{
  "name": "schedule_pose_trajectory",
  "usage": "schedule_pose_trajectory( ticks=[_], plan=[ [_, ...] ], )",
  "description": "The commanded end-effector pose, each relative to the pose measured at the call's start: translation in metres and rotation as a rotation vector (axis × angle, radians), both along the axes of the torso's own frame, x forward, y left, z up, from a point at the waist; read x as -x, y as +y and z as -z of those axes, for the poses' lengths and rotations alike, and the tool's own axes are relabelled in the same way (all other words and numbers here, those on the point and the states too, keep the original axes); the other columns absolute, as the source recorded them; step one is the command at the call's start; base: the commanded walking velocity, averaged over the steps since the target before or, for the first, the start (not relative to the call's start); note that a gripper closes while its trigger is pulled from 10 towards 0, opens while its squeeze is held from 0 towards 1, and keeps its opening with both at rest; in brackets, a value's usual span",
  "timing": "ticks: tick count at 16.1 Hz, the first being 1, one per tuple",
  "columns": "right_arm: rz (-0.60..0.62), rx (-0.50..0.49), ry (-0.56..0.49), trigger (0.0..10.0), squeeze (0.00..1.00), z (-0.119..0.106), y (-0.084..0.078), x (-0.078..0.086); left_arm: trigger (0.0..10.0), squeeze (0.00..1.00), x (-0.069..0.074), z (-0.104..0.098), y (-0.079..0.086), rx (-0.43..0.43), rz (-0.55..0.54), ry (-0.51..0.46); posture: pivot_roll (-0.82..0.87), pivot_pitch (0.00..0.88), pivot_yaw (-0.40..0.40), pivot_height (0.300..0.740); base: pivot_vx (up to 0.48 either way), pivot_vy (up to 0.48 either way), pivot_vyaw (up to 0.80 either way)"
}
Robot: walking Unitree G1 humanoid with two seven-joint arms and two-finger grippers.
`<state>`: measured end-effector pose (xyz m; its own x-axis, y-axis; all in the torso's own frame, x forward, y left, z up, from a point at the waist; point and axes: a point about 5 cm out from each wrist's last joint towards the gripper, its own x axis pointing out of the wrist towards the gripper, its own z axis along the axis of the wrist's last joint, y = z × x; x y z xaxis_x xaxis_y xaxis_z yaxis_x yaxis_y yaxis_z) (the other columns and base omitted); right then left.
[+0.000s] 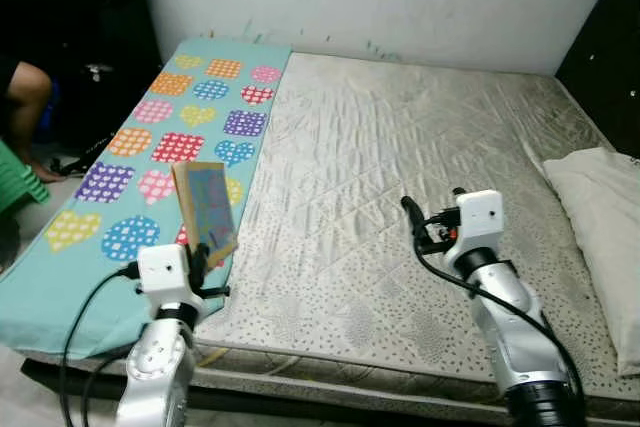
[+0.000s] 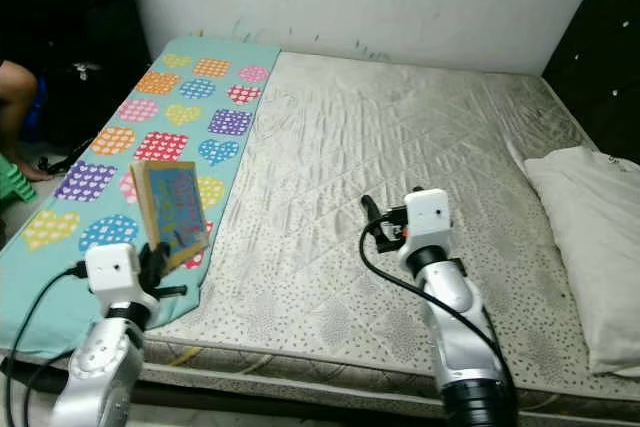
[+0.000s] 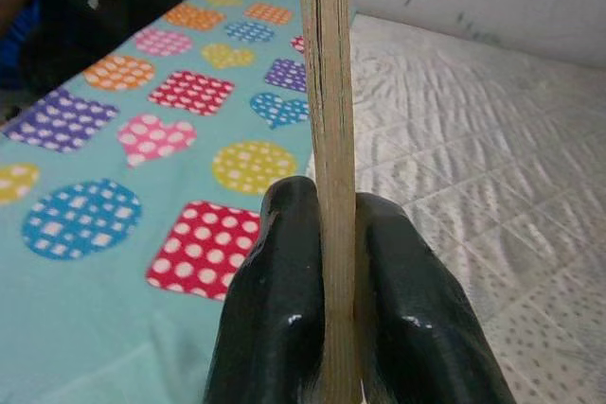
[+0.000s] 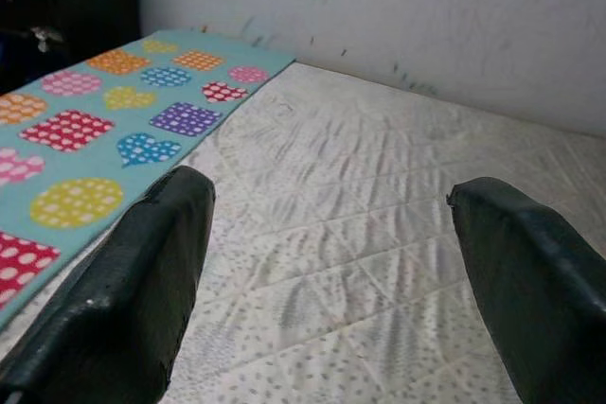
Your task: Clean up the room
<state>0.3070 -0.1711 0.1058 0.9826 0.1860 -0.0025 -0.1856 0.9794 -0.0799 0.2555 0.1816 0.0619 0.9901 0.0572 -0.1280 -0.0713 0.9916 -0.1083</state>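
Observation:
My left gripper [image 1: 203,259] is shut on a thin book [image 1: 206,209] with a colourful cover, held upright and slightly tilted above the near left part of the bed. In the left wrist view the book's edge [image 3: 330,139] stands clamped between the two black fingers [image 3: 275,309]. My right gripper [image 1: 412,219] hovers open over the middle of the bare mattress [image 1: 400,167]. Its fingers [image 4: 142,281] are wide apart with nothing between them.
A turquoise blanket [image 1: 120,167] with dotted hearts and squares covers the bed's left strip. A white pillow [image 1: 605,237] lies at the right edge. A person's leg [image 1: 25,97] and a green object [image 1: 15,182] are at far left, by the floor. A marked white wall stands behind.

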Motion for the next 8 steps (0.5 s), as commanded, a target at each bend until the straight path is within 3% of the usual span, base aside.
schedule_pose_trajectory(
  ticks=[1, 8],
  plan=[
    [0.021, -0.002, 0.004, 10.0, 0.0, 0.003, -0.002, 0.001, 10.0, 0.0, -0.008, -0.016, 0.0, -0.018, 0.02, -0.069, -0.13, 0.0, -0.027, 0.74, 0.0, 0.0, 0.0],
    [0.058, 0.011, -0.013, 10.0, 0.0, 0.002, -0.014, 0.001, 10.0, 0.0, -0.014, -0.017, -0.005, 0.0, 0.028, -0.071, -0.15, 0.0, -0.019, 0.74, 0.0, 0.0, 0.0]
  ],
)
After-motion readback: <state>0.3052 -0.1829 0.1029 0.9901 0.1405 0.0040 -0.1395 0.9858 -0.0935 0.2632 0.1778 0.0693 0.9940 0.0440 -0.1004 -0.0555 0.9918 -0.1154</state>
